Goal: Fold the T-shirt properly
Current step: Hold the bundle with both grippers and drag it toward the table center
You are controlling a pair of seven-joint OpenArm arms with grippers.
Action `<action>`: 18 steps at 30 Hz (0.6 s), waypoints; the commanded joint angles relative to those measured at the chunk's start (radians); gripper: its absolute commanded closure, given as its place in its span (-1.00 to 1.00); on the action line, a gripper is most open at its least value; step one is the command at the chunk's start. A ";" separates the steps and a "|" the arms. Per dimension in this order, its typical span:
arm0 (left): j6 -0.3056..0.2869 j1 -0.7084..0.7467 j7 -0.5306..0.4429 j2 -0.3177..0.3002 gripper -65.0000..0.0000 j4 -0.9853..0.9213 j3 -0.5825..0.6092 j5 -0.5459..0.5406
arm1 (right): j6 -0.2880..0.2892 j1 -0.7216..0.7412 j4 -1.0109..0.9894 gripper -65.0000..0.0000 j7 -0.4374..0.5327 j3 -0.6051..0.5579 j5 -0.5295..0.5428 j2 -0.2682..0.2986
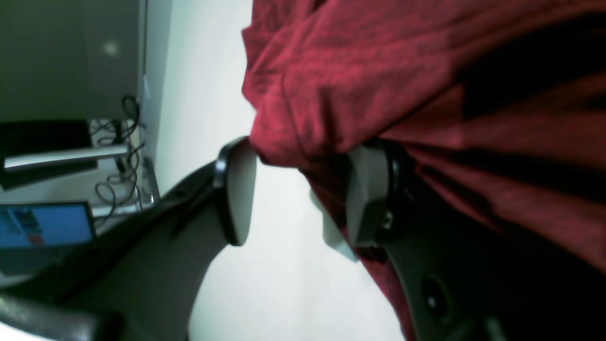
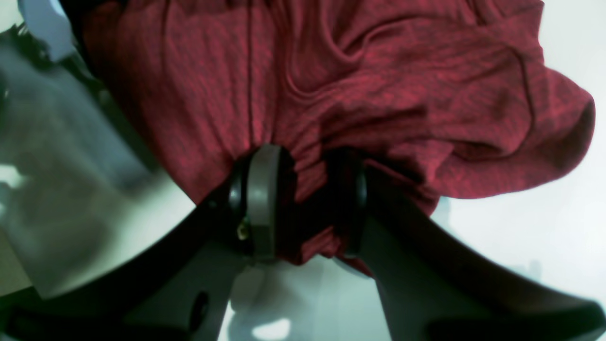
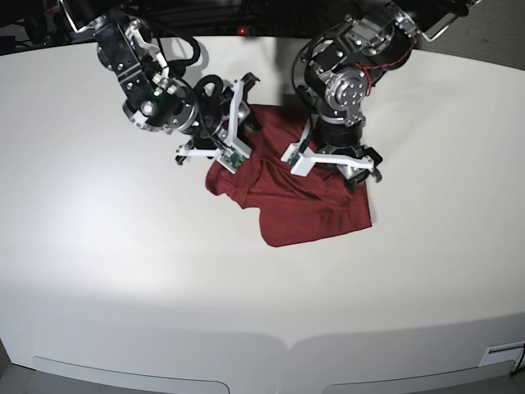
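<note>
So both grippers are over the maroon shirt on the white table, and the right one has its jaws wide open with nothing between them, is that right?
Not quite: the right gripper is shut on a bunch of the T-shirt, as the right wrist view shows. Both grippers are indeed at the shirt on the white table.

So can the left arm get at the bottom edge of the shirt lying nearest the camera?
Probably yes: the left fingers stand apart over the shirt, and nothing lies on the bare table before that edge.

White table [image 3: 123,271], blue screen [image 1: 45,223], tangled cables [image 1: 118,156]
</note>
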 commanded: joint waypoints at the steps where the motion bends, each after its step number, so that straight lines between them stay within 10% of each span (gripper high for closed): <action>1: 0.003 -0.009 0.033 -0.002 0.08 0.009 -0.004 0.022 | -0.021 0.000 0.000 0.40 -0.056 0.005 -0.038 0.022; 18: 0.003 -0.010 0.066 -0.021 0.08 0.245 -0.004 0.024 | -0.032 0.000 0.092 0.40 -0.038 0.067 -0.026 0.010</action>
